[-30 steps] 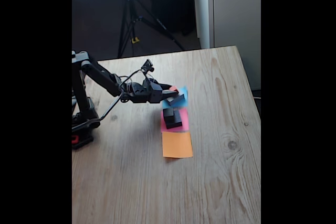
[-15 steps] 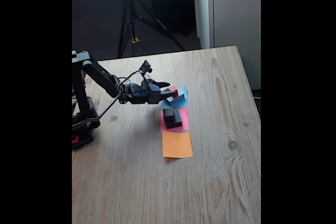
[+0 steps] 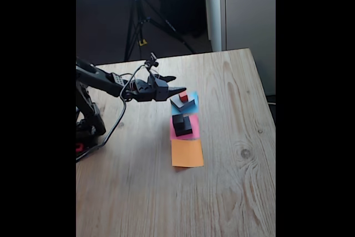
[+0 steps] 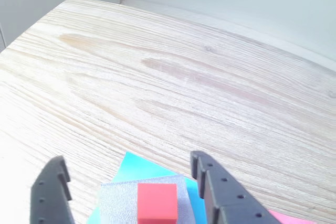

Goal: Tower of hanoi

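A wooden table point(image 3: 233, 181) holds three paper squares in a row: blue point(image 3: 192, 105), pink point(image 3: 193, 127) and orange point(image 3: 187, 152). The fixed view shows the whole row; the wrist view shows the blue paper point(image 4: 139, 167) and a pink corner point(image 4: 294, 217). Four blocks appear. A tiny red cube point(image 3: 183, 97) sits on a wide flat grey block point(image 3: 181, 104) on the blue paper. Just beside it, on the pink paper, a small dark block point(image 3: 178, 119) sits on a medium black block point(image 3: 183, 127). The gripper point(image 3: 176, 89) hangs above the table just left of the blue paper, empty. In the wrist view its fingers point(image 4: 220, 192) stand apart, the red cube point(image 4: 156, 202) between them. The orange paper lies bare. Broad bare wood surrounds the row.
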`<control>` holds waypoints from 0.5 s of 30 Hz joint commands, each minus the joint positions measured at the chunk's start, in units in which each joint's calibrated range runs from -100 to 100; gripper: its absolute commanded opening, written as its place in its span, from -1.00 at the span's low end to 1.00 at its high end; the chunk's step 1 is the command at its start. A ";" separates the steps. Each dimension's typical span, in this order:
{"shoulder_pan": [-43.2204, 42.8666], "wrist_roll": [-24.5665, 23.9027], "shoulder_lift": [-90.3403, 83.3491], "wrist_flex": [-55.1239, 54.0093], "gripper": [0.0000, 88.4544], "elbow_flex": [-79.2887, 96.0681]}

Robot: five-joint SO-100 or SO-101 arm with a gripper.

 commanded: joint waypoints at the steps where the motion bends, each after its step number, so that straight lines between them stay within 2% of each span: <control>1: 0.99 0.69 -12.66 11.49 -0.68 0.27; 7: 4.00 0.69 -27.95 33.10 -0.99 -0.64; 15: 10.02 0.69 -37.26 66.85 -0.99 -17.55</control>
